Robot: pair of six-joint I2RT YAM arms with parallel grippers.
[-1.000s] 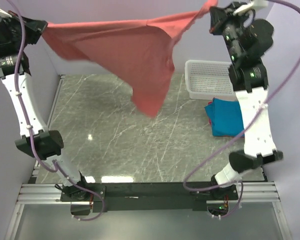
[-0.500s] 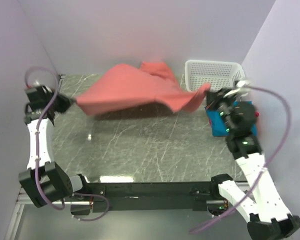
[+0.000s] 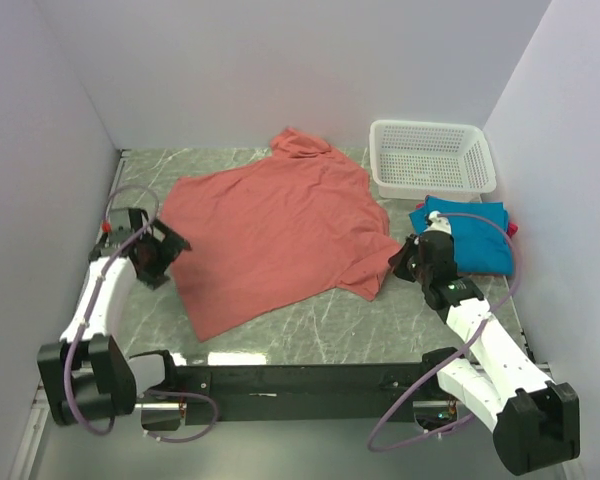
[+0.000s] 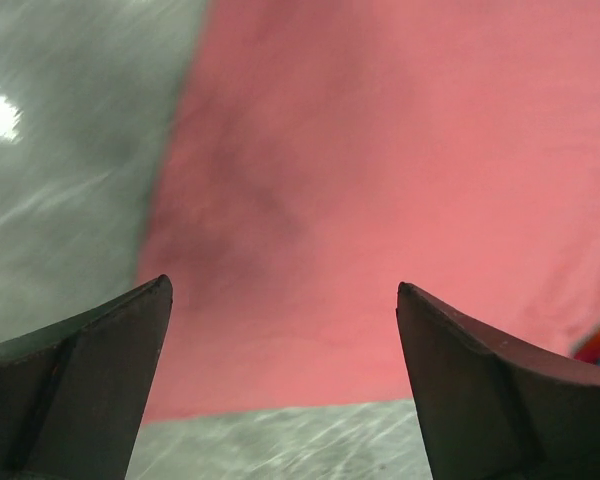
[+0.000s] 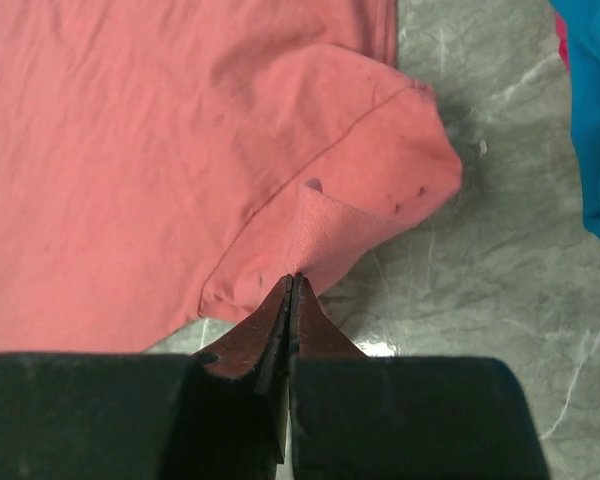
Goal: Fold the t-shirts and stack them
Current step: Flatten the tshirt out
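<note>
The salmon-red t-shirt (image 3: 280,230) lies spread flat across the middle of the desk (image 3: 310,322), collar toward 3 o'clock. At its 8 o'clock edge, the left hand (image 4: 283,286) hovers with its fingers wide apart, gripping nothing. At 4 o'clock, the right hand (image 5: 291,281) has its fingers pressed together on a raised fold of the sleeve. The folded teal-blue t-shirt (image 3: 470,245) sits at 3 o'clock, with a sliver of magenta t-shirt (image 3: 511,229) at its outer edge. The white basket (image 3: 430,186) is just beyond, toward 1 o'clock.
</note>
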